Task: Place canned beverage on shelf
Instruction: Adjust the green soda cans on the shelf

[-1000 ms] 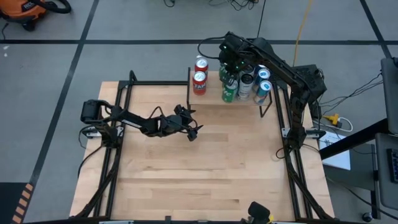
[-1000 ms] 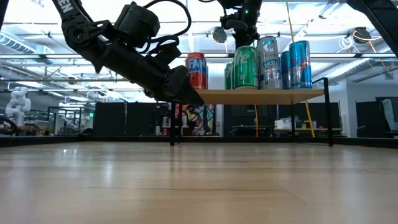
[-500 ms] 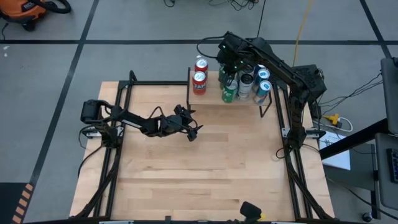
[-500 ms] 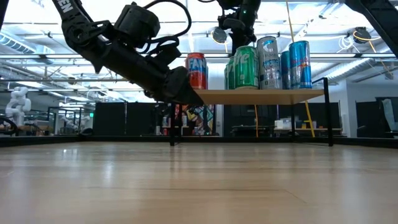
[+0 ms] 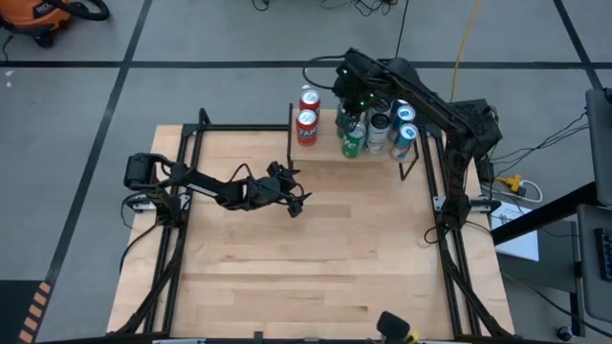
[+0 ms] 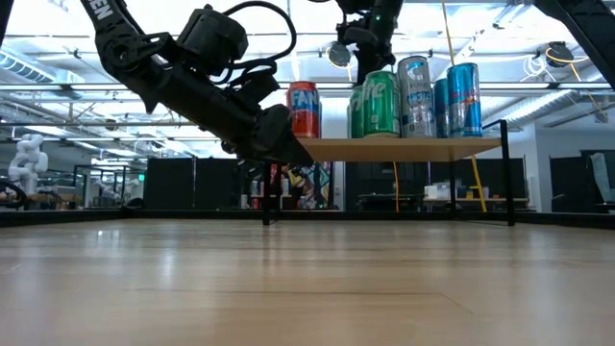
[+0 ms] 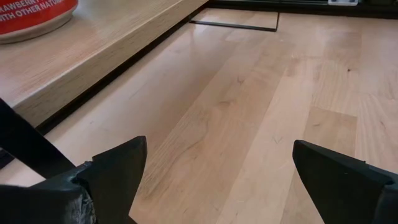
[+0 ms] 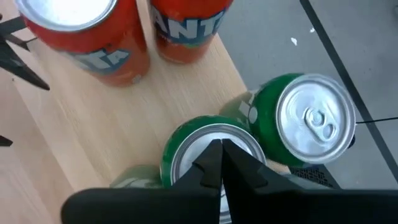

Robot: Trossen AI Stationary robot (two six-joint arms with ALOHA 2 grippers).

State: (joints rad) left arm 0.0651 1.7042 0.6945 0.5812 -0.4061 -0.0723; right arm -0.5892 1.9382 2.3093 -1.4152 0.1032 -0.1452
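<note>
1. The right tool (image 8: 221, 163) is hovering with its fingers pressed together just above a green can (image 8: 211, 152), pinching nothing.
2. That green can (image 5: 353, 141) is standing on the shelf (image 6: 404, 149), among other green and silver-blue cans, with two red cans (image 5: 307, 121) near the shelf's other end.
3. The left tool (image 5: 298, 203) is waiting spread over the worktop (image 5: 316, 258), in front of the shelf.
4. The placing step is looking finished; the next move is likely calling for shifting the right tool sideways, still low over the packed cans.
</note>
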